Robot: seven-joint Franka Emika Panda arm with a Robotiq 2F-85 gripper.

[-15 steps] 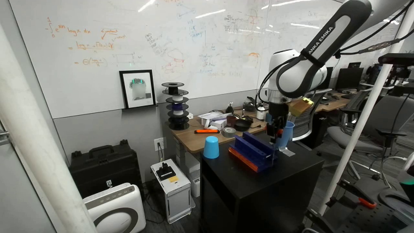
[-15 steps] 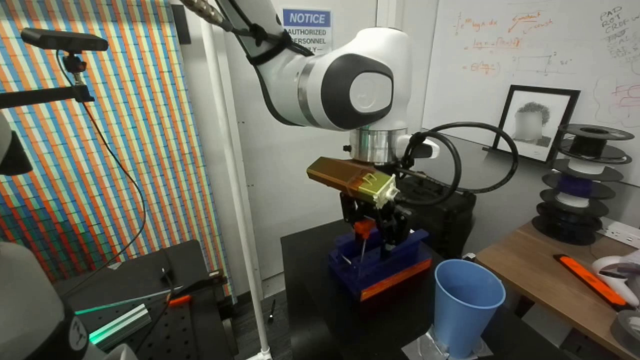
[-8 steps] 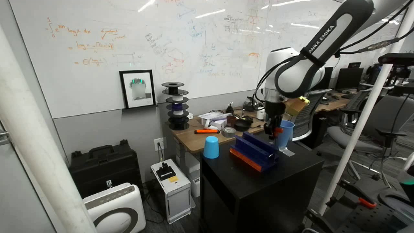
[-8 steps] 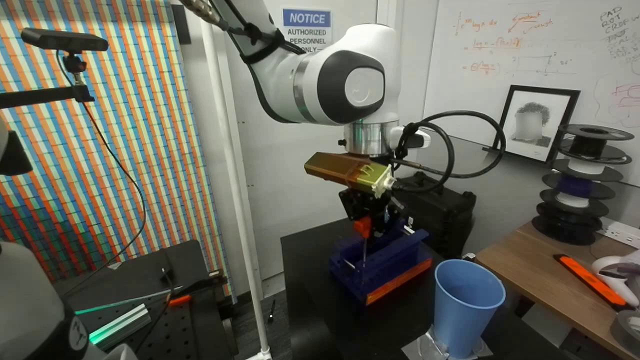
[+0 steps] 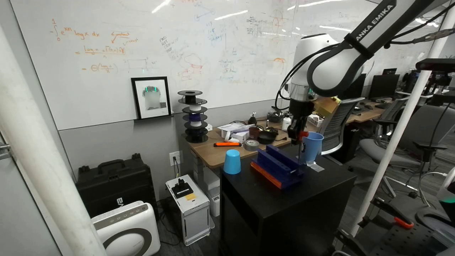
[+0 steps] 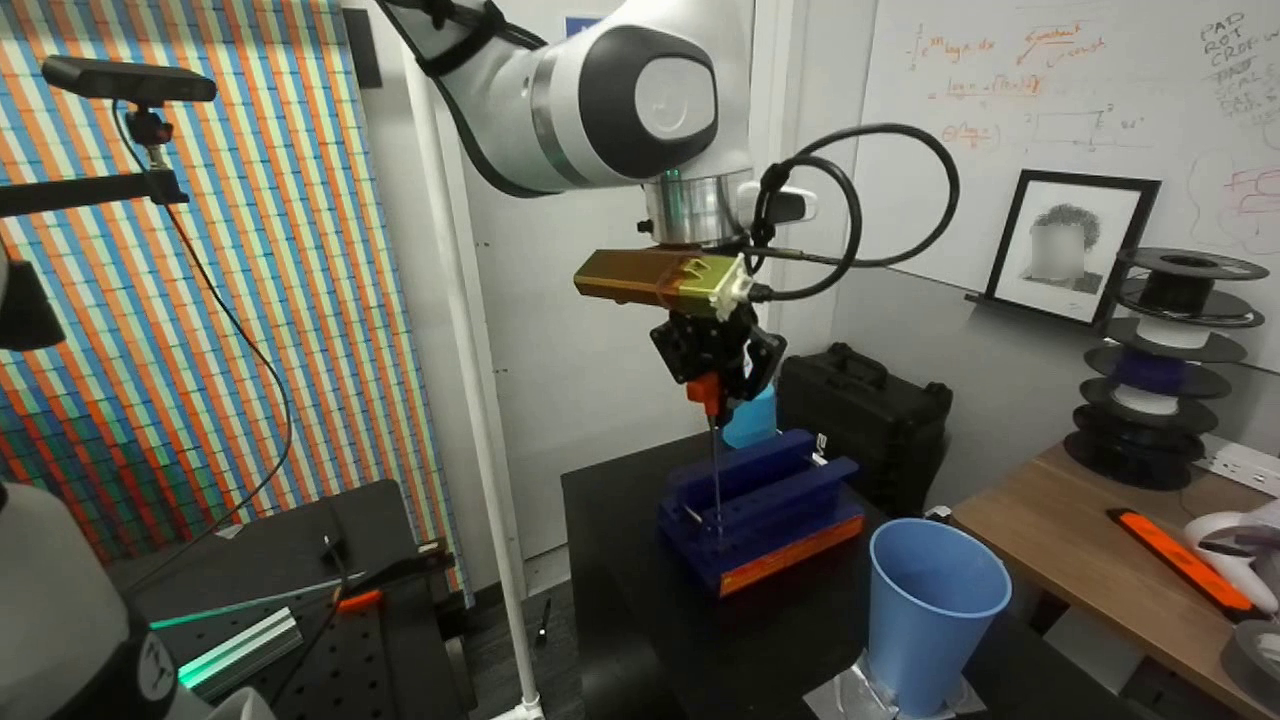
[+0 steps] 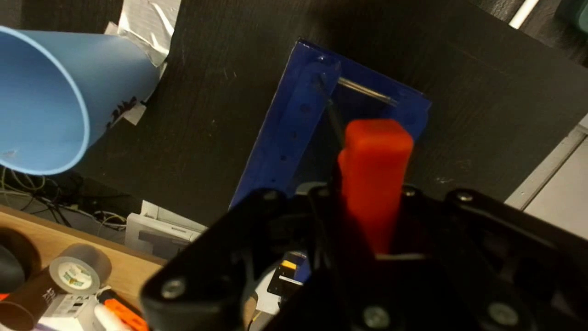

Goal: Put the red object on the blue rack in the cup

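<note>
The red object [image 6: 704, 391] is a short red-orange handle with a thin metal shaft pointing down. My gripper [image 6: 724, 400] is shut on the handle, seen above the near end of the blue rack [image 6: 775, 505]. In the wrist view the red handle [image 7: 379, 154] stands out between the dark fingers, and its shaft points toward the rack's end. Whether the shaft tip still touches the rack I cannot tell. An upright light-blue cup [image 6: 930, 630], taped down, stands apart from the rack; it also shows as a cup [image 7: 115, 69] in the wrist view.
A brighter blue cup [image 5: 232, 161] stands upside down at a corner of the black cabinet top [image 5: 263, 201]. An orange strip [image 6: 800, 557] runs along the rack's side. The wooden desk [image 5: 213, 156] beside it holds a tape roll [image 5: 251, 145] and clutter.
The gripper has closed on the red handle and risen, lifting it clearly higher above the rack. The rack has shifted only slightly; the upright cup has stayed put.
</note>
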